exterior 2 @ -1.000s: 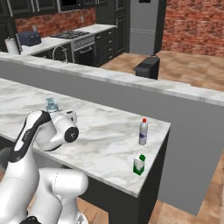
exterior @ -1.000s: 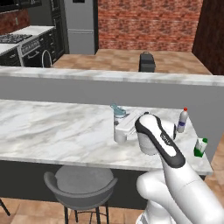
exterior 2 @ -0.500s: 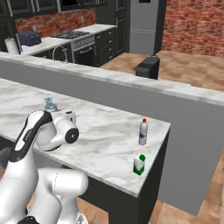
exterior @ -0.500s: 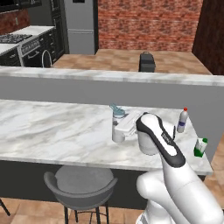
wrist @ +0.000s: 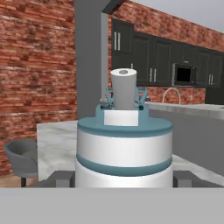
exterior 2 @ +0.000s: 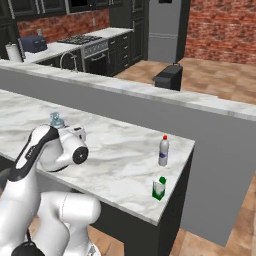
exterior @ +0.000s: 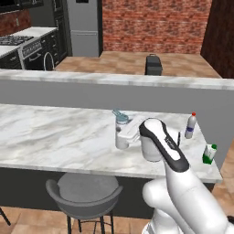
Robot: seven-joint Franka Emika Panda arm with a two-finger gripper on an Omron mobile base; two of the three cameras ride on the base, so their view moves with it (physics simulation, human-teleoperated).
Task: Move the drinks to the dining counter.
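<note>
Right now the tool [wrist: 122, 178] sits low over the long white marble dining counter with grey veins [exterior: 55, 137], its two dark fingers [wrist: 61, 178] standing one on each side of the tall white teal-banded bottle with light-blue cap [wrist: 124, 148], close against its body; it is clamped on the bottle. Bottle is held upright above the counter near its middle, just beyond the white arm's wrist in the left base view [exterior: 121, 132], with its cap poking above the arm in the right base view [exterior 2: 56, 120]. Slim clear bottle with red cap and purple label [exterior: 190, 125] stands upright near the counter's far right end, well apart from the tool. Short green-and-white carton [exterior: 209, 153] sits nearer the front edge at that same end, beside the slim bottle. Grey round stool [exterior: 84, 196] is tucked under the counter's front edge.
</note>
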